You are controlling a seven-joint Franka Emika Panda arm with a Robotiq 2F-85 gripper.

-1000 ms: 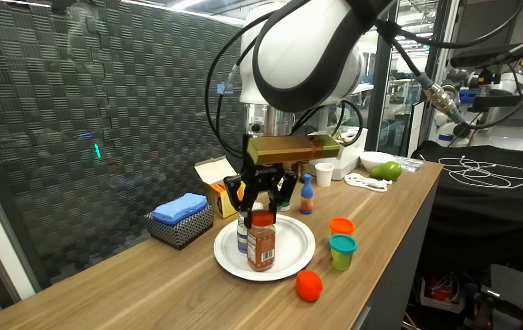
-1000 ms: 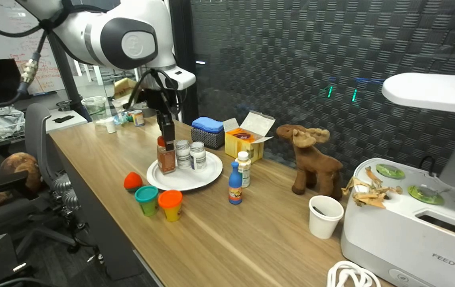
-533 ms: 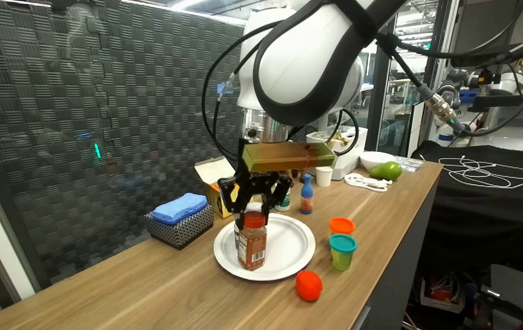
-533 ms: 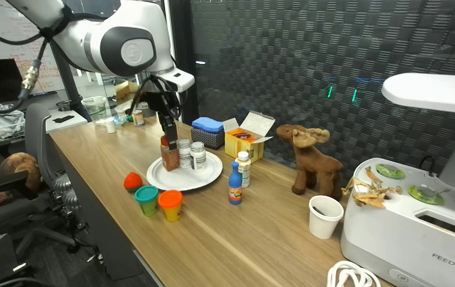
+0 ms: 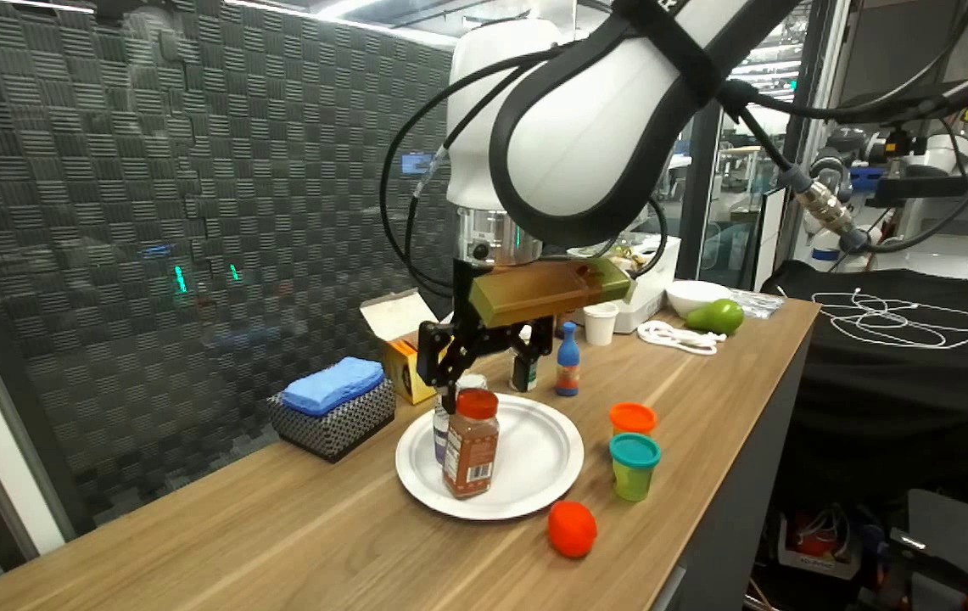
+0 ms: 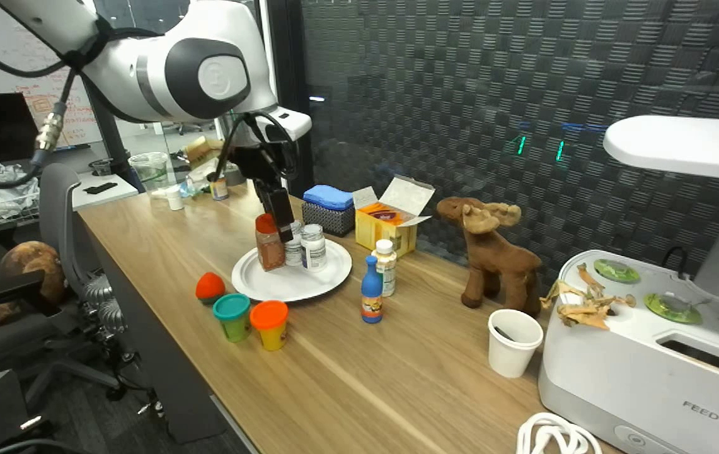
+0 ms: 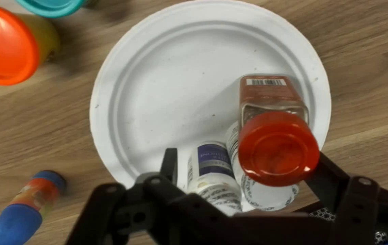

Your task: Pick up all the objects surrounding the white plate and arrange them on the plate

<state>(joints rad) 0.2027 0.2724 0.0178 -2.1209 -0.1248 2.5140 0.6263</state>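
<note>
Your claw (image 7: 245, 166) stands wide above one side of the white plate (image 7: 180, 85), its two fingers well spread. In the wrist view you see the square red-capped jar (image 7: 279, 149) and two white pill bottles (image 7: 214, 170) in the gap between the fingers. All three stand on the plate below the claw, crowded together toward the near rim, the jar farthest to the claw's right. The right-hand finger shows right beside the red cap; you cannot tell whether they touch. The left-hand finger shows just beside a bottle, over the plate.

Your free room lies ahead: past the fingertips, bare plate runs to the far rim. Beyond it, in both exterior views, the orange-red ball (image 5: 572, 529) and the teal-lidded tub (image 5: 635, 467) sit near that rim on the wooden table (image 5: 237, 543), with a strip of wood between them and the table's drop-off edge. The orange-lidded tub (image 6: 270, 325) is just beside the teal one, ahead and to the claw's left in the wrist view. Farther back on that left side is the blue squeeze bottle (image 6: 372, 293), off the plate and apart from its rim. Behind the claw the room is tighter: the black patterned box (image 5: 339, 428) and the yellow carton (image 6: 386, 239), flaps raised, sit near the plate's near rim.
</note>
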